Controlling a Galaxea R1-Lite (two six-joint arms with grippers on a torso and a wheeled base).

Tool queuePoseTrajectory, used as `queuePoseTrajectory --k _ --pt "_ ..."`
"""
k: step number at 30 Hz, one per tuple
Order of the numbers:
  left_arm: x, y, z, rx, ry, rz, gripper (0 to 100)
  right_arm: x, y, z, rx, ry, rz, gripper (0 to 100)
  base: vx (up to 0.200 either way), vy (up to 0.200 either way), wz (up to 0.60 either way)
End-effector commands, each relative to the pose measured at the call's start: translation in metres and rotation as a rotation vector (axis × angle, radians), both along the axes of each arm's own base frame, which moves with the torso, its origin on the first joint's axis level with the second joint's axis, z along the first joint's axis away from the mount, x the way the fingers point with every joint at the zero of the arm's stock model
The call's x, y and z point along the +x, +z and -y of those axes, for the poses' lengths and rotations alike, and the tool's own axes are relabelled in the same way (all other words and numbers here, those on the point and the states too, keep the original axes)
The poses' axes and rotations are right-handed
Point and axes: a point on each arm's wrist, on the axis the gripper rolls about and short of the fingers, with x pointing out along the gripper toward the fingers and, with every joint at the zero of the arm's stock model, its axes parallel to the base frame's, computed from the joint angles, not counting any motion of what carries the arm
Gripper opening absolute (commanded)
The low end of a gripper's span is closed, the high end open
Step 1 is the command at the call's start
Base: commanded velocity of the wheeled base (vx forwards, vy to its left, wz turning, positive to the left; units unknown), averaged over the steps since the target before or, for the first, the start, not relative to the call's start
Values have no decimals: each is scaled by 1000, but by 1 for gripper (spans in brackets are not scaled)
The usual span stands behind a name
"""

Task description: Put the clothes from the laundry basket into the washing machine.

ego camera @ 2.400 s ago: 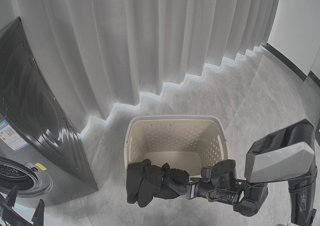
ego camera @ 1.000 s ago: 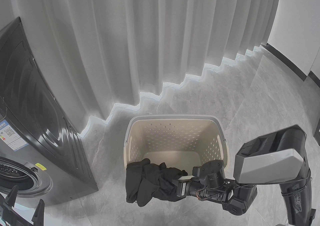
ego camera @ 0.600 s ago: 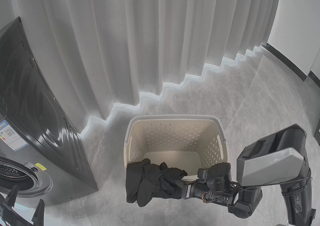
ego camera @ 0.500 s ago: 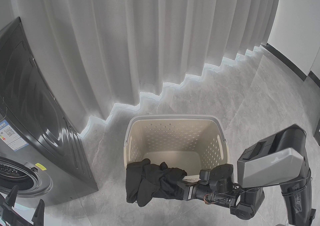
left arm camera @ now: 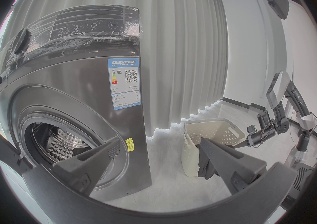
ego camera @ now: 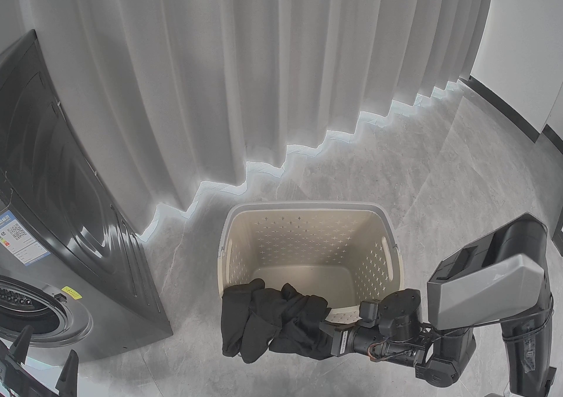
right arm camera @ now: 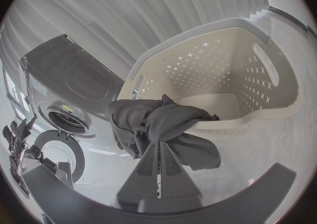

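Observation:
A black garment (ego camera: pixel 264 316) hangs over the near rim of the cream laundry basket (ego camera: pixel 305 206), partly inside and partly outside. My right gripper (ego camera: pixel 324 331) is at the garment's right end, shut on a fold of it; the right wrist view shows the closed fingers (right arm camera: pixel 159 145) pinching the cloth (right arm camera: pixel 158 119) in front of the basket (right arm camera: pixel 198 33). The dark washing machine (ego camera: pixel 58 228) stands at the left with its drum (left arm camera: pixel 59 142) exposed. My left gripper (left arm camera: pixel 158 142) is open and holds nothing, low in front of the machine (left arm camera: pixel 82 85).
White curtains (ego camera: pixel 264 64) hang behind the basket. The machine's round door (right arm camera: pixel 59 148) is swung open toward the floor. Bare grey tiled floor (ego camera: pixel 193 275) lies between basket and machine. The rest of the basket (left arm camera: pixel 211 125) looks bare inside.
My right arm pushed left toward the garment, then drew back right and slightly nearer, tugging the cloth's right end with it. The garment stays over the rim. The left gripper has not moved.

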Motion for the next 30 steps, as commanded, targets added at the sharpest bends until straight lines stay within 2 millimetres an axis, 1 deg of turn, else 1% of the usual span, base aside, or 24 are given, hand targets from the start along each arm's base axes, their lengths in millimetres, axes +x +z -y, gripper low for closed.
queuePoseTrajectory --k 1,3,8,9,11,12,14,16,17,21,26,30 --pt "0 -5 0 0 0 0 100 1 29 -4 66 10 73 0 0 0 0" --pt "0 -5 0 -2 0 0 100 -1 43 -4 95 15 106 0 0 0 0" --pt "0 -5 0 -2 0 0 100 -11 88 -5 194 45 210 0 0 0 0" --pt "0 -5 0 0 0 0 100 -12 93 -5 206 50 222 0 0 0 0" --pt "0 -5 0 0 0 0 100 -12 93 -5 206 50 222 0 0 0 0" --pt "0 -5 0 0 0 0 100 -16 110 -4 248 64 264 0 0 0 0" --pt "0 -5 0 0 0 0 100 -15 117 -2 270 71 279 0 0 0 0" --pt "0 -5 0 0 0 0 100 -15 118 -2 274 72 282 0 0 0 0" --pt "0 -5 0 0 0 0 100 -14 126 3 300 82 294 0 0 0 0" --pt "0 -5 0 0 0 0 100 -11 144 17 358 88 324 0 0 0 0" --pt "0 -5 0 0 2 0 100 -17 166 25 468 122 313 0 0 0 0" --pt "0 -5 0 0 0 0 100 -16 171 29 482 118 324 0 0 0 0"
